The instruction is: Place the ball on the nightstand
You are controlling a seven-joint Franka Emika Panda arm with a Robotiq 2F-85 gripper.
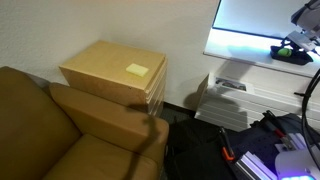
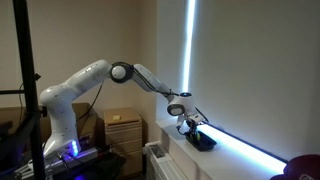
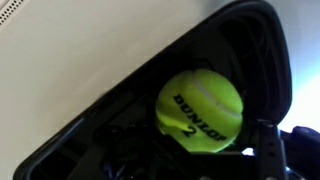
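The yellow-green Dunlop ball [image 3: 200,110] lies in a black tray [image 3: 250,50] on a white window ledge; in an exterior view it shows as a green spot [image 1: 286,50]. My gripper [image 3: 200,150] hangs right over it, dark fingers either side, the right one a small gap from the ball; it looks open. It also shows in both exterior views [image 1: 300,38] [image 2: 186,120], arm stretched out to the ledge. The tan wooden nightstand [image 1: 100,62] with a yellow note [image 1: 137,70] stands far from the gripper, beside the couch; it also shows in an exterior view [image 2: 123,132].
A brown couch [image 1: 60,135] adjoins the nightstand. The white ledge [image 1: 250,65] runs under a bright window. A white radiator [image 1: 225,100] and dark bags and gear [image 1: 200,150] sit on the floor between ledge and nightstand.
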